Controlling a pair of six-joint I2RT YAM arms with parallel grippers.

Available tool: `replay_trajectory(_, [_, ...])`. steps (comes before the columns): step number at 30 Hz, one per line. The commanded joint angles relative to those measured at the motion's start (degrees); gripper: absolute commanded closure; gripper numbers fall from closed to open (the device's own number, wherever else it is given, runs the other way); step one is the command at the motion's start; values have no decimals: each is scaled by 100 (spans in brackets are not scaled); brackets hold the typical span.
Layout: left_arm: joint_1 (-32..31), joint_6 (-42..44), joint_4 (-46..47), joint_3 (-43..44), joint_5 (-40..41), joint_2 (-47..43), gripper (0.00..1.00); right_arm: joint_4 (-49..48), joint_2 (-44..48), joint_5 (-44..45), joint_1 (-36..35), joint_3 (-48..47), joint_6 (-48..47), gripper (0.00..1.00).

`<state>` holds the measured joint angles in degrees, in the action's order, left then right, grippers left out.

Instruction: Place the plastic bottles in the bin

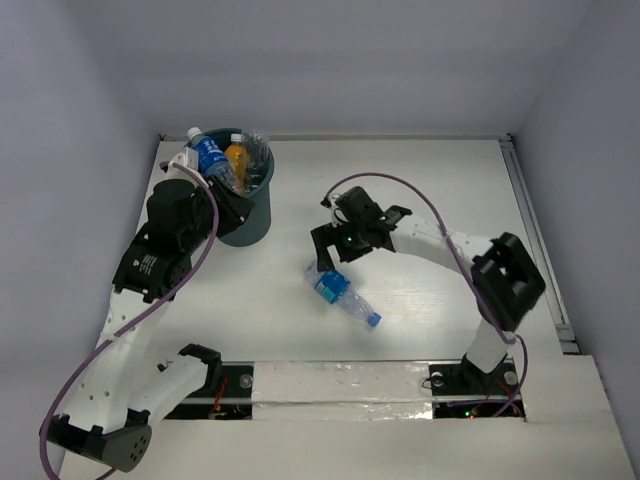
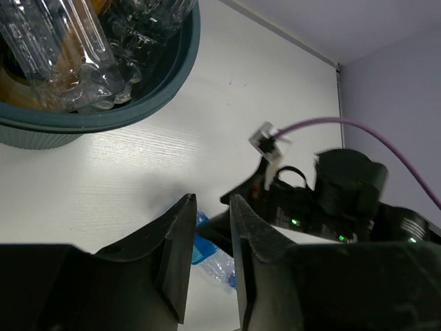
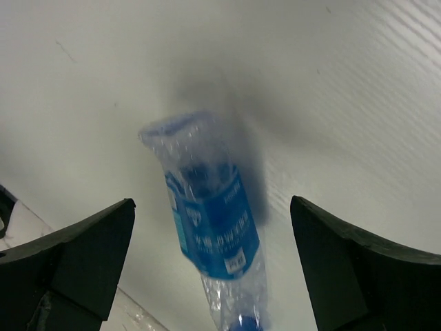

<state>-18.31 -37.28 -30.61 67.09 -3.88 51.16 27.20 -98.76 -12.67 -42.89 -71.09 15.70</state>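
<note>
Bottles (image 1: 232,160) fill the teal bin (image 1: 250,225) by the worktop's (image 1: 420,190) far left corner. One blue-labelled bottle (image 1: 340,293) lies mid-worktop under the right hand (image 3: 213,265), fingers spread wide. Left hand (image 2: 209,258) is nearly closed, empty, beside the bin.

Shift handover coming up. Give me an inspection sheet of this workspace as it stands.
Surface: white table, bare except for the items below.
Job's things: teal bin at far left, holding several plastic bottles, including an orange one; one blue-labelled bottle lying on the table, cap toward the near edge.
Clutter: nothing seen.
Grippers: left gripper beside the bin, jaws nearly closed, empty; right gripper above the lying bottle, jaws wide open.
Cables: purple cable along each arm.
Surroundings: plain pale walls.
</note>
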Motion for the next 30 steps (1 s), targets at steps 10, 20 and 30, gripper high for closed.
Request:
replay_trajectory(10, [-6,441,-147,1235,-174,-80,47,198,-1601,-729,-70,-915,-393,7])
replay_trajectory(20, [-6,590,-217,1446,-175,-1,46,347,-912,-1289,-70,-1987,99,88])
replay_trajectory(30, [-6,336,-16,2387,-175,228,45,-1941,-1082,-1117,-70,-5411,2389,89])
